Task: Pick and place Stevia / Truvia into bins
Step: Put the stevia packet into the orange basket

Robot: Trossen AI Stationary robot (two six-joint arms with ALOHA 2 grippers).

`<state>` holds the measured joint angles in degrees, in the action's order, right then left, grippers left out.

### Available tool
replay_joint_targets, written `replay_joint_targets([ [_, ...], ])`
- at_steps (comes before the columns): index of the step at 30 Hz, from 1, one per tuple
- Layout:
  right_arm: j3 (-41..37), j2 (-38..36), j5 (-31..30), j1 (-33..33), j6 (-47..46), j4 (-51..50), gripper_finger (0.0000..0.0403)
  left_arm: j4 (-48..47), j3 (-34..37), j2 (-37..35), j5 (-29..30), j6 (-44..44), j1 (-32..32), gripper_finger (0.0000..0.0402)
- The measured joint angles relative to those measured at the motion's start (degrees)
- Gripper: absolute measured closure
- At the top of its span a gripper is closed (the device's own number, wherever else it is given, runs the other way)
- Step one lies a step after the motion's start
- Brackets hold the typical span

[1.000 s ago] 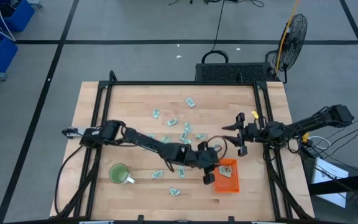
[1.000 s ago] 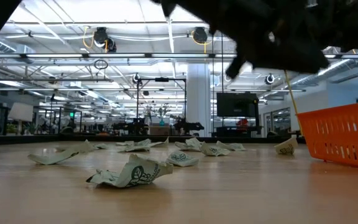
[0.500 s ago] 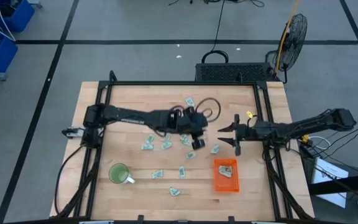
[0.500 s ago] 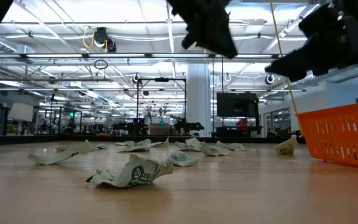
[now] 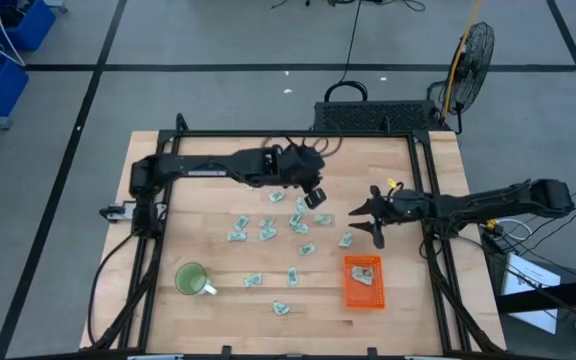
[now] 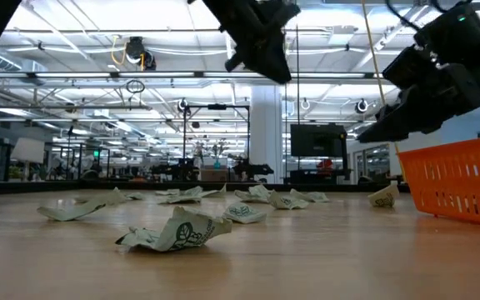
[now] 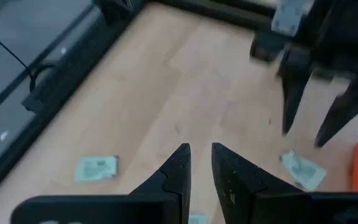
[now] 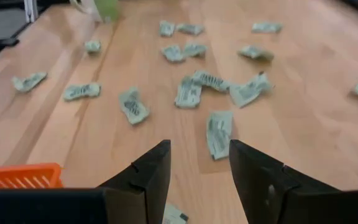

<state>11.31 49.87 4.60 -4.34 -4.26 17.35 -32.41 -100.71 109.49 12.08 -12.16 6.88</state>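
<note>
Fingers of the right gripper [image 8: 199, 180] stand wide and empty; sachets [image 8: 219, 133] lie scattered just ahead, the orange tray [image 8: 18, 175] beside them. Left gripper [image 7: 201, 163] is narrow, holding nothing. Thin, light, crumpled paper likely slides; pinch across a raised edge.

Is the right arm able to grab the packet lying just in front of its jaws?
Probably yes. The right gripper hangs with its jaws open just beside a packet that lies alone on bare wood, near the orange tray. Nothing sits between them, and the left gripper is farther back.
</note>
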Motion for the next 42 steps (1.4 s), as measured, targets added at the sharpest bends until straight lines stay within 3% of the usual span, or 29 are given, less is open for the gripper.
replay_joint_targets([
  [5, 7.1, 11.6, 1.7, -1.4, 3.0, -0.9, 0.0248, -0.2, 0.0, -5.9, 0.9, 1.5, 0.1, 0.033],
  [10, 14.2, 21.1, 1.7, 0.1, 3.7, -11.8, 0.0248, -1.5, -0.1, -9.8, 4.5, 1.7, -0.8, 0.033],
  [16, 17.3, 20.7, 1.5, 2.4, 4.5, -23.6, 0.0248, -4.0, 0.0, -11.2, 4.5, 4.4, -2.1, 0.033],
  [23, 17.2, 21.7, 4.2, 3.9, 3.2, -24.8, 0.0248, -8.2, 0.0, -10.4, 4.7, 4.6, -2.8, 0.033],
  [31, 17.1, 28.7, 0.7, 4.0, 2.0, -21.9, 0.0251, -9.1, 0.0, -10.1, 5.0, 4.6, -3.4, 0.033],
  [35, 17.2, 29.9, -1.4, 4.0, 1.9, -22.3, 0.0282, -9.4, 0.0, -10.1, 5.0, 4.5, -3.4, 0.033],
  [42, 16.8, 26.8, -1.5, 4.0, 0.8, -22.8, 0.0387, -9.5, 0.0, -10.1, 5.0, 4.5, -3.4, 0.033],
])
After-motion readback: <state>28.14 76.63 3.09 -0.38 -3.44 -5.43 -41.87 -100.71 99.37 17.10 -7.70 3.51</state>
